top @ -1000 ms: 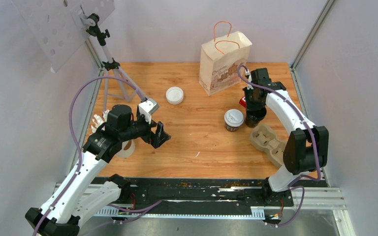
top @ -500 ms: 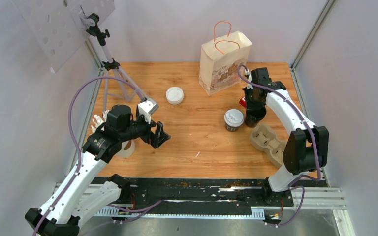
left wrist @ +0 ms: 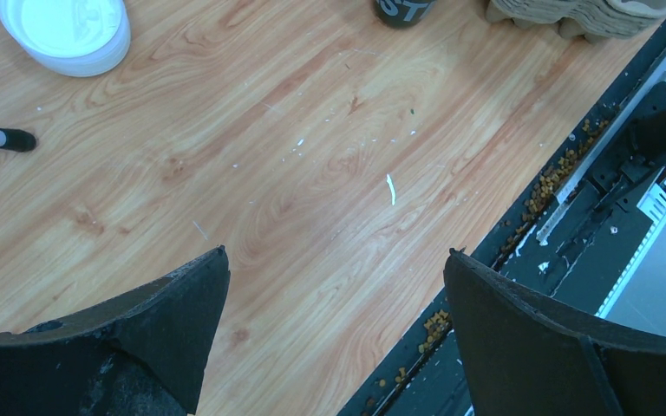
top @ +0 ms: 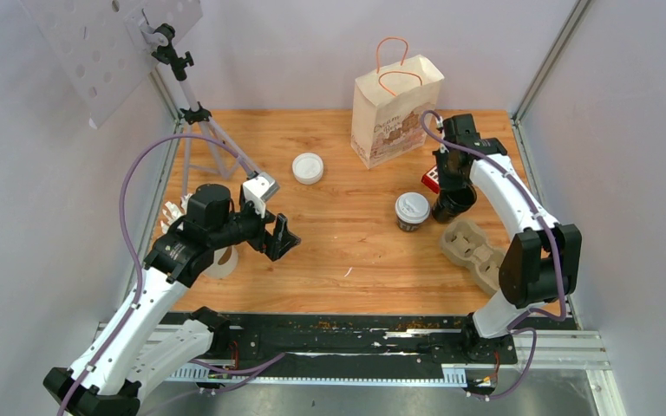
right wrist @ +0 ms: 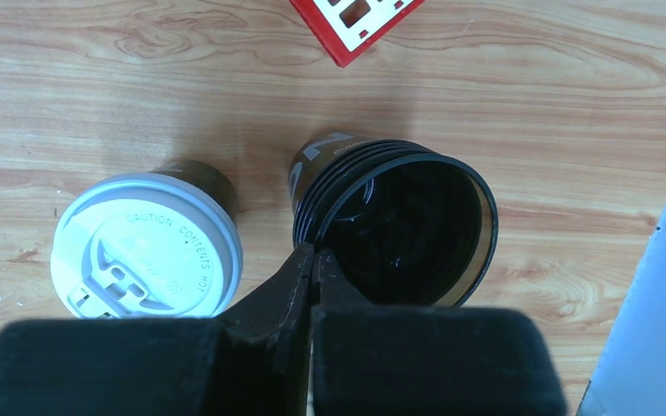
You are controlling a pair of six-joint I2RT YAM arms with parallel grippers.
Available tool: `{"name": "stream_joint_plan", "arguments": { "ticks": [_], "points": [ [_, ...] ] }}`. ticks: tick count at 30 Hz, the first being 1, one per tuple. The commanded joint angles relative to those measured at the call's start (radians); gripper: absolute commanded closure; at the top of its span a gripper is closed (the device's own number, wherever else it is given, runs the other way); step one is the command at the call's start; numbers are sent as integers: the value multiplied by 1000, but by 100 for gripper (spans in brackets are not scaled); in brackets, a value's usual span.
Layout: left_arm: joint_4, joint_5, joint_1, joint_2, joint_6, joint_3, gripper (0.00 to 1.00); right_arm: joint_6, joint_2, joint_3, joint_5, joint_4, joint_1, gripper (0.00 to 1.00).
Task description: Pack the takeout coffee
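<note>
Top view: left gripper (top: 288, 241) hangs over the table (top: 347, 277), jaws spread wide, holding nothing. Behind it, under its arm, sits a pale roll of tape, partly hidden. Loose lid (top: 308, 167) lies ahead of it, toward the far wall. Right gripper (top: 447, 198) points down onto the open dark cup (top: 453, 208) and is pressed together on its rim. Lidded cup (top: 412, 209) stands upright just left of the right gripper, near the open cup; touching or not is unclear here. Pulp carrier (top: 473, 250) lies just nearer the base than that gripper. Paper bag (top: 395, 117) stands upright beyond it, and a red card (top: 431, 180) is just behind it. Tripod (top: 195, 121) stands far left.

Left wrist: left gripper (left wrist: 336, 253) is wide open with bare wood between the fingers. Loose lid (left wrist: 63, 30) is far ahead on one side, with a cup base (left wrist: 403, 9) and the carrier edge (left wrist: 572, 13) ahead on the other. Tripod foot (left wrist: 0, 137) is off to the side.

Right wrist: right gripper (right wrist: 312, 256) has its fingers closed on the open cup's (right wrist: 416, 225) wall, one outside and one inside. Lidded cup (right wrist: 147, 247) is just beside the fingers, apart from the open cup. Red card (right wrist: 355, 22) lies ahead.
</note>
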Motion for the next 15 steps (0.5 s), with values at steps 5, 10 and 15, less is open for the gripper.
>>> {"name": "stream_joint_plan", "arguments": {
  "ticks": [5,10,15],
  "points": [
    [18,9,5,-4,-1,34,0,-46,-52,85,110,-47,31,100],
    [23,7,3,-1,-2,34,0,-57,-56,118,147,-77,43,100],
    [19,3,4,11,-4,43,0,-69,-68,173,207,-122,61,100]
  ]
}}
